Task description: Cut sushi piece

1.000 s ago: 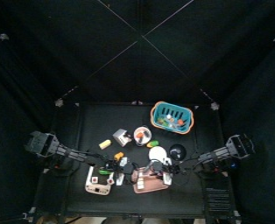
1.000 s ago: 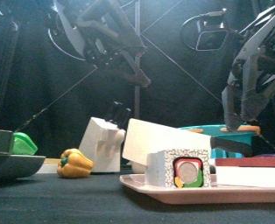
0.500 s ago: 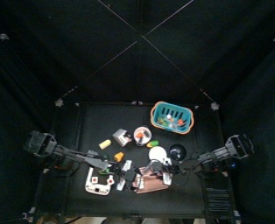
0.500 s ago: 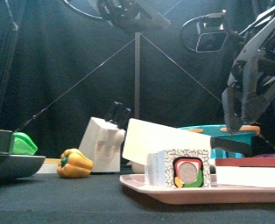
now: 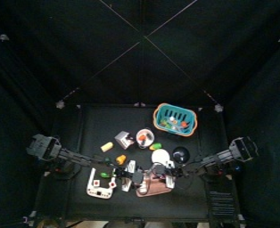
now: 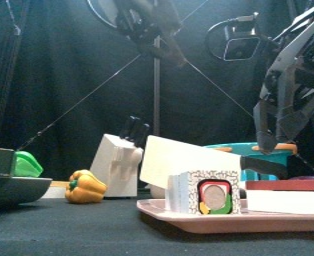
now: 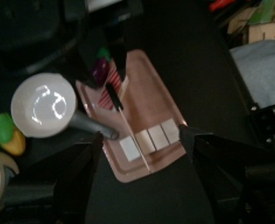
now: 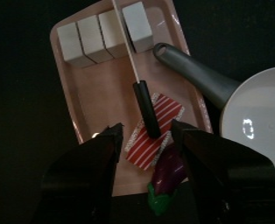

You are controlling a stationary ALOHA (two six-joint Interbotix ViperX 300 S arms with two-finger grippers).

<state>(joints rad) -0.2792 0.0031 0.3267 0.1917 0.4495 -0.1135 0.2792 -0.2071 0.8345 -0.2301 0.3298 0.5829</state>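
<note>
Sushi pieces (image 8: pixel 102 33) on pink tray (image 8: pixel 99 87)

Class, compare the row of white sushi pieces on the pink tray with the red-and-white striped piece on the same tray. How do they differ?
The white sushi pieces are plain white on top; the striped piece is banded red and white. The white pieces form a row of several blocks at one end of the pink tray; the striped piece lies alone near the other end. The knife reaches the white row, while its dark handle overlaps the striped piece. Both rest on the tray.

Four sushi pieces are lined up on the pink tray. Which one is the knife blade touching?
The end piece of the row, nearest the grey handle. The knife blade runs along it; the two farthest from it sit clear on the pink tray.
</note>
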